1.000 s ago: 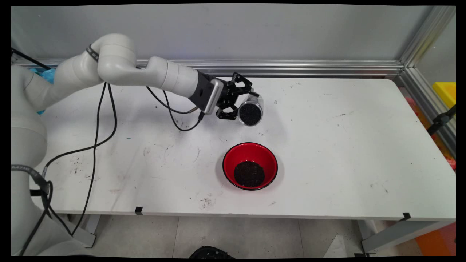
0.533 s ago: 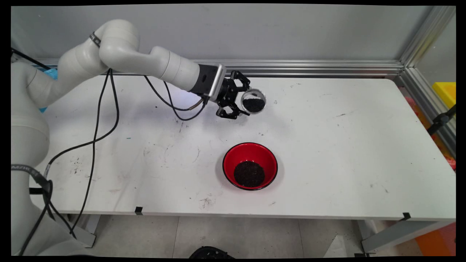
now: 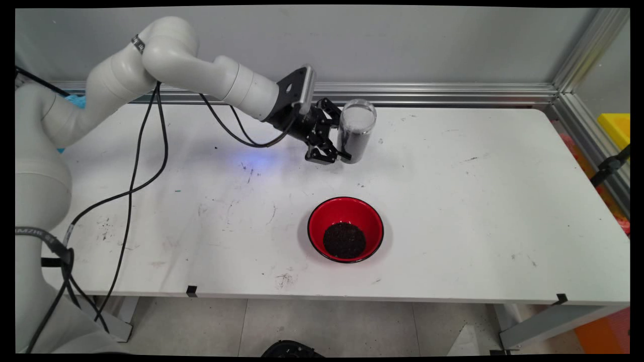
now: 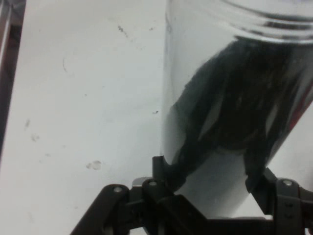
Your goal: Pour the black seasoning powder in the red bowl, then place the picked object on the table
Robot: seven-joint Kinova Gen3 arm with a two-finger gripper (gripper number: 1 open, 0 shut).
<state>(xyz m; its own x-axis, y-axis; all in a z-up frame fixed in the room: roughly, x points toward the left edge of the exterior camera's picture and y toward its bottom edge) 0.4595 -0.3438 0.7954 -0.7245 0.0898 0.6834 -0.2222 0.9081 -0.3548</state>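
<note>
Main view: arm reaches in from upper left, gripper (image 3: 338,146) clamped on a clear jar (image 3: 356,130) from its left side. Jar is near upright, mouth up, lower part filled with dark grains, upper part looks pale. It appears at the far middle of the table (image 3: 478,201), close to the back rail; whether its base touches the table cannot be told. Red bowl (image 3: 345,229) with black rim stands nearer the camera, well apart from the jar, dark grains (image 3: 344,240) heaped in its bottom. Black cables (image 3: 146,166) hang from the arm on the left.

Hand view: jar (image 4: 234,98) fills the right half, fingers (image 4: 164,171) pressed on both its sides, dark contents against the glass. Scuffed white table (image 4: 83,112) behind on the left.
</note>
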